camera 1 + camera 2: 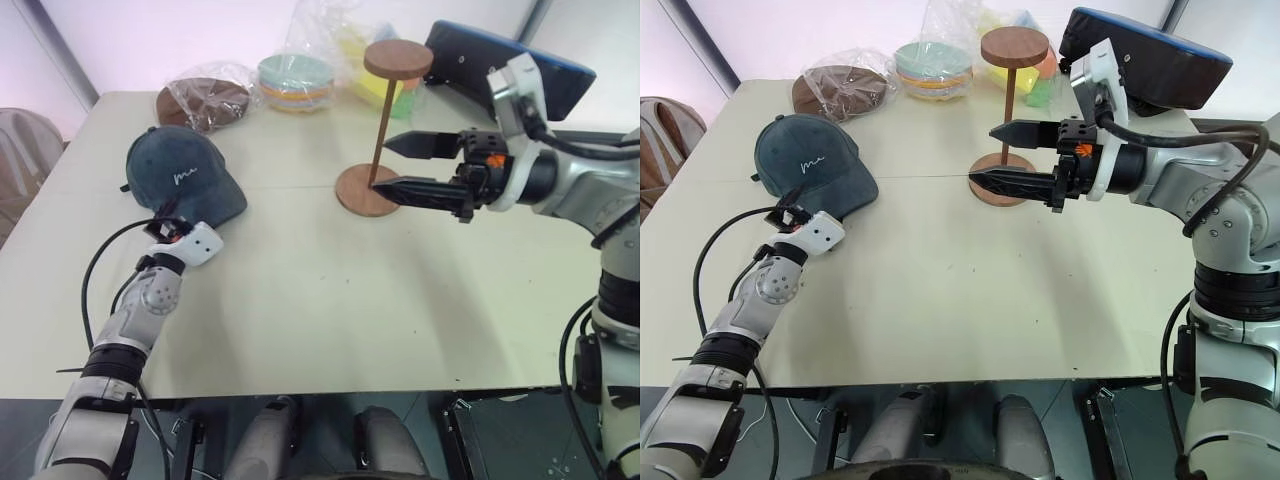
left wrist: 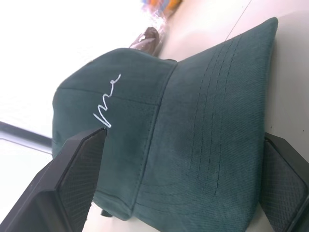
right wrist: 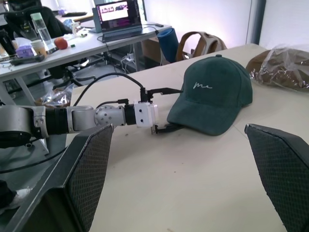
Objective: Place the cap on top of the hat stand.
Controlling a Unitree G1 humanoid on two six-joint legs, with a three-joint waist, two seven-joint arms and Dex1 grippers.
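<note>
The dark teal cap [image 1: 185, 178] with white script lies on the table's left side, brim toward me. My left gripper [image 1: 167, 223] sits at the brim's near edge, open. In the left wrist view its fingers [image 2: 79, 164] stand wide on either side of the brim [image 2: 212, 159]. The brown wooden hat stand [image 1: 379, 125] stands upright at centre-right, its top disc [image 1: 398, 58] bare. My right gripper [image 1: 381, 167] hovers level, pointing left, open and empty. Its fingertips are high above the table, only overlapping the stand's pole and base in my view.
A brown round thing in clear plastic [image 1: 203, 100] and a stack of pastel plates [image 1: 295, 80] sit at the table's far edge. A plastic bag of yellow and green items [image 1: 360, 55] is behind the stand. A dark blue-edged object [image 1: 470, 55] lies at the far right.
</note>
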